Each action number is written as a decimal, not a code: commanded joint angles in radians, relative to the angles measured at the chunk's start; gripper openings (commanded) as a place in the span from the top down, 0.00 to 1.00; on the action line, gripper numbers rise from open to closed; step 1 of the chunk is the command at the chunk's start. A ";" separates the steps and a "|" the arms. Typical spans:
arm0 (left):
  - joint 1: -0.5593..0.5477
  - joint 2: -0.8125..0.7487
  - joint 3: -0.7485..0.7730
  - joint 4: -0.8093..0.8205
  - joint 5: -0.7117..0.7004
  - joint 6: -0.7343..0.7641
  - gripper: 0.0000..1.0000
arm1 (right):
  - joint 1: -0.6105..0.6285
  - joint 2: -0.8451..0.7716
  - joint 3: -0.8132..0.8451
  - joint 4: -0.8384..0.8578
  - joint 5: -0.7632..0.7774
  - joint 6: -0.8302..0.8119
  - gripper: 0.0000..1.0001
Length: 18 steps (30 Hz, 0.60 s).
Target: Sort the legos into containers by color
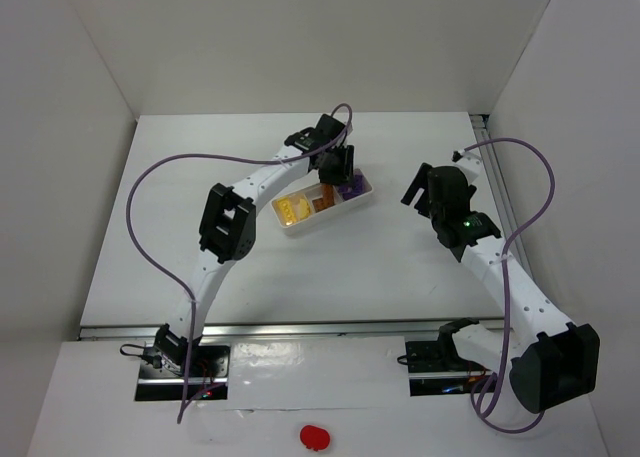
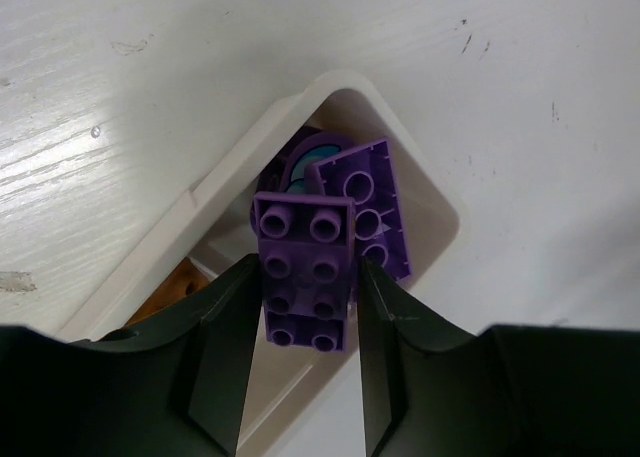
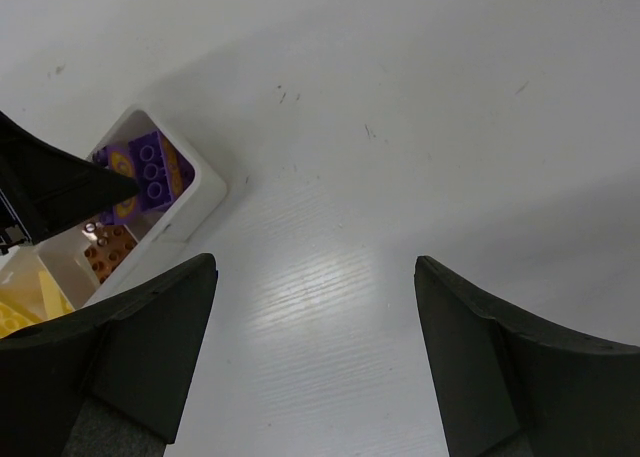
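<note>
a purple brick (image 2: 305, 302) with two rows of round bumps is between the two black fingers (image 2: 225, 347) of the left gripper (image 2: 307, 272), which is opening along its long sides. the brick is just over the end part of the white container (image 2: 440, 212), by its rounded corner. you cannot tell if it touches what is under it. below it lies a second purple brick (image 2: 372, 202), tilted, with one side covered by the first one. behind them is a round purple piece (image 2: 318, 149) with a bit of blue on it, too hidden to make out. the next part of the container holds an orange brick (image 2: 178, 282), and only a small corner of it shows past the finger. from above, yellow bricks (image 1: 292, 210) fill the part at the other end. the container sits near the middle of the white table (image 1: 200, 177), and the left arm covers much of its purple end in that view. the right gripper (image 3: 315, 267) hangs off to the right of the container, well apart from it. its fingers are spread wide with only bare table between them.
</note>
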 commanded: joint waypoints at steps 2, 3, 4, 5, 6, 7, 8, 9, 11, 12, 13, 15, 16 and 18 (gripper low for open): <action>-0.002 0.012 0.030 0.020 0.018 -0.018 0.48 | 0.006 -0.023 0.031 -0.010 0.009 0.009 0.13; -0.002 0.012 0.030 0.020 0.018 -0.018 0.48 | 0.006 -0.023 0.031 -0.010 0.009 0.009 0.13; -0.002 0.012 0.030 0.029 0.018 -0.018 0.48 | 0.006 -0.023 0.031 -0.010 0.000 0.009 0.13; -0.002 0.012 0.030 0.029 0.018 -0.018 0.48 | 0.006 -0.023 0.031 -0.010 0.000 0.009 0.13; -0.002 0.012 0.030 0.029 0.018 -0.018 0.46 | 0.006 -0.023 0.031 -0.010 0.000 0.009 0.13; -0.002 0.003 0.030 0.029 0.009 -0.018 0.42 | 0.006 -0.023 0.031 -0.010 -0.009 0.009 0.13; -0.002 0.003 0.030 0.029 0.009 -0.018 0.36 | 0.006 -0.023 0.031 -0.010 -0.009 0.009 0.13; -0.002 0.003 0.021 0.029 0.009 -0.018 0.30 | 0.006 -0.023 0.031 -0.010 -0.009 0.009 0.13; -0.002 -0.006 0.021 0.029 0.009 -0.018 0.15 | 0.006 -0.023 0.031 -0.010 -0.018 0.009 0.13; -0.002 -0.006 0.021 0.029 0.009 -0.018 0.12 | 0.006 -0.023 0.031 0.000 -0.018 0.009 0.13; -0.002 -0.015 0.021 0.029 0.009 -0.018 0.12 | 0.006 -0.023 0.031 0.000 -0.018 0.009 0.13; -0.002 -0.024 0.021 0.029 0.019 -0.018 0.11 | 0.006 -0.023 0.031 0.000 -0.018 0.009 0.13; -0.002 -0.037 0.021 0.040 0.019 -0.018 0.11 | 0.006 -0.023 0.031 0.000 -0.018 0.009 0.13; -0.002 -0.052 0.021 0.049 0.039 -0.018 0.11 | 0.006 -0.023 0.031 0.000 -0.018 0.009 0.13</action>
